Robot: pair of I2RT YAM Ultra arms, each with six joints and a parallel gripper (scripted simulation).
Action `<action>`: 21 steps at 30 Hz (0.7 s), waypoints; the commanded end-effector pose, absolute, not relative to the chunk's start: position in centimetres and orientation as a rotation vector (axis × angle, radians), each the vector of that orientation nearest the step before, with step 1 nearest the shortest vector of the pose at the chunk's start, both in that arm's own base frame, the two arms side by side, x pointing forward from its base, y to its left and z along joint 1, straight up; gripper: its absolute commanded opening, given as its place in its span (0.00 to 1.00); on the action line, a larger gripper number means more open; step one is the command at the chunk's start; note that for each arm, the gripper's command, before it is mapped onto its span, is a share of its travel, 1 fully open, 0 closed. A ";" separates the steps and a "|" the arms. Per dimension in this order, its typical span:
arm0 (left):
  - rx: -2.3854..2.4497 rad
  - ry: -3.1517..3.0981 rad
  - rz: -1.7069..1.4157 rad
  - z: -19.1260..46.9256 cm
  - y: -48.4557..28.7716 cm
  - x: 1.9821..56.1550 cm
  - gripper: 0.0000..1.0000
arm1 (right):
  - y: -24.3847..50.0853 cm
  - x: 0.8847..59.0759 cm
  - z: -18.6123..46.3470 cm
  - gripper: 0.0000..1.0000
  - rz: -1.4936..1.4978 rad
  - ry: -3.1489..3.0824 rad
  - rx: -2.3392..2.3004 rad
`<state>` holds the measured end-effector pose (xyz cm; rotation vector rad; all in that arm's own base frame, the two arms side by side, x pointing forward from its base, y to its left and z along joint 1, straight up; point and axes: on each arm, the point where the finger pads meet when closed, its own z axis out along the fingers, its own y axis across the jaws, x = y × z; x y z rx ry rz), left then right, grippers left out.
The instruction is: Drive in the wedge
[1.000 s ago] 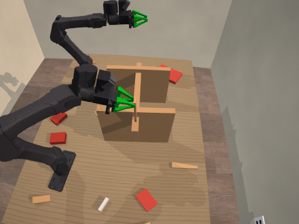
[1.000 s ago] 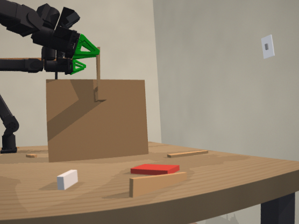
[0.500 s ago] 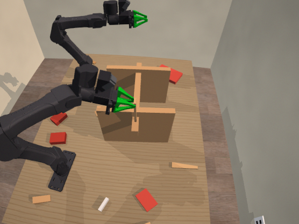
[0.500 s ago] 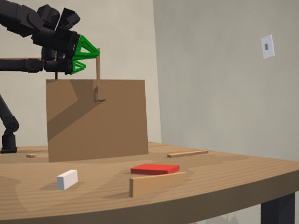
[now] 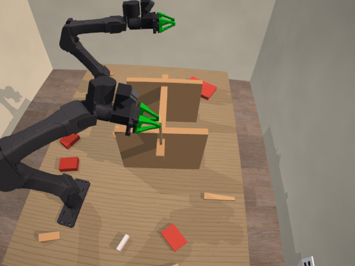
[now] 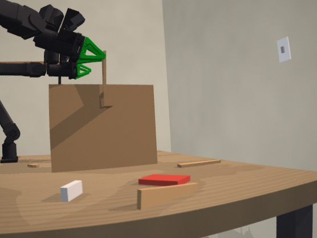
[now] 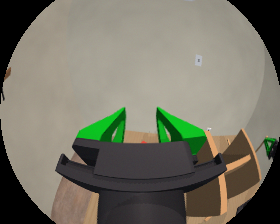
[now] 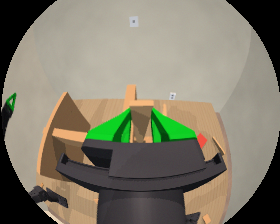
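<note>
One upright wedge (image 5: 161, 137) (image 6: 104, 72) (image 8: 141, 117) stands near the middle of the top view, at the end of the rail (image 5: 163, 104) (image 7: 240, 164) (image 8: 70, 135) that sticks out past the nearer end board (image 5: 179, 150) (image 6: 114, 132) (image 7: 251, 167) (image 8: 131, 95). The right gripper (image 5: 160, 122) (image 6: 105, 56) (image 7: 270, 146) (image 8: 141, 111) is pinching its upper part. There are two end boards, the farther end board (image 5: 185, 103) (image 7: 215, 197) (image 8: 62, 125) standing higher in the frame, with one rail between them.

The left gripper (image 5: 175, 23) (image 6: 90, 70) (image 7: 141, 111) (image 8: 14, 95), at the upper middle of the top view, has its fingers spread, nothing between them.

Four red blocks (image 5: 173, 237) (image 6: 163, 179) show from above: two at left, one at lower middle, one at upper right, partly behind the farther board. A tapered wooden piece (image 5: 219, 196) (image 6: 199, 163) lies at lower right, one small wooden block (image 5: 49, 236) at lower left, one white block (image 5: 122, 242) (image 6: 71, 191) at lower middle.

Another wooden piece (image 5: 175, 265) (image 6: 166, 196) is cut off by the bottom edge from above. Whether a wedge sits at the rail's far end cannot be made out, nor how tightly the nearer board meets the rail.
</note>
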<state>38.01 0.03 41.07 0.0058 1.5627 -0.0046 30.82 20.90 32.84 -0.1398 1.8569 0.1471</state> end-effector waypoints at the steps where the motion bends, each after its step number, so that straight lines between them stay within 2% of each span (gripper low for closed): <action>1: 0.013 1.498 -0.008 43.9 -0.1 37.0 0.42 | 20.3 30.7 34.2 0.02 0.173 1.822 -0.101; 21: 0.013 1.498 -0.008 43.9 -0.1 37.0 0.42 | 20.2 30.7 32.9 0.02 0.177 1.818 -0.093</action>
